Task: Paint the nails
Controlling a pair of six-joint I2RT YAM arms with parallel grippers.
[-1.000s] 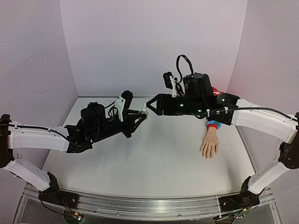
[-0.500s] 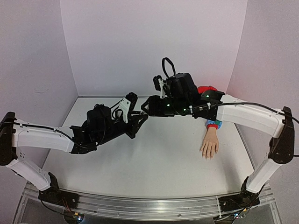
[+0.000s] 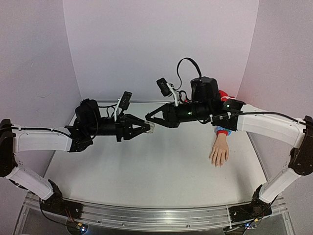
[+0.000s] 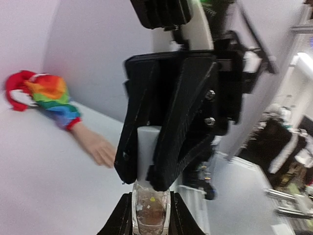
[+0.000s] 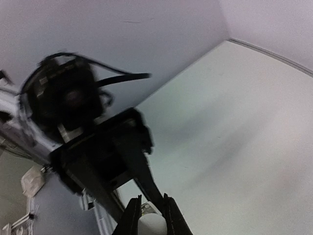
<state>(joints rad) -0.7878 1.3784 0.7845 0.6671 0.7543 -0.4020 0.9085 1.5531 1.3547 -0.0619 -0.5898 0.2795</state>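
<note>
My left gripper point(image 3: 145, 128) is shut on a small clear bottle point(image 4: 150, 211) with glittery liquid, held in mid-air above the table's middle. The bottle's white cap point(image 4: 148, 152) points toward my right gripper point(image 3: 152, 119), which is shut on the cap point(image 5: 152, 226). In the left wrist view the right gripper's black fingers point(image 4: 178, 122) clamp the cap from both sides. The fake hand point(image 3: 219, 152) lies flat at the right, fingers toward the near edge, with its rainbow sleeve point(image 4: 53, 95) behind it. The nails at its fingertips point(image 3: 217, 164) are too small to make out.
The white table point(image 3: 146, 171) is walled by pale panels at the back and both sides. A red cuff end point(image 3: 225, 94) of the sleeve shows behind the right arm. A metal rail point(image 3: 146, 215) with the arm bases runs along the near edge.
The right gripper has closed onto the bottle's cap. The left arm has drawn back to the left and levelled out, still holding the bottle.
</note>
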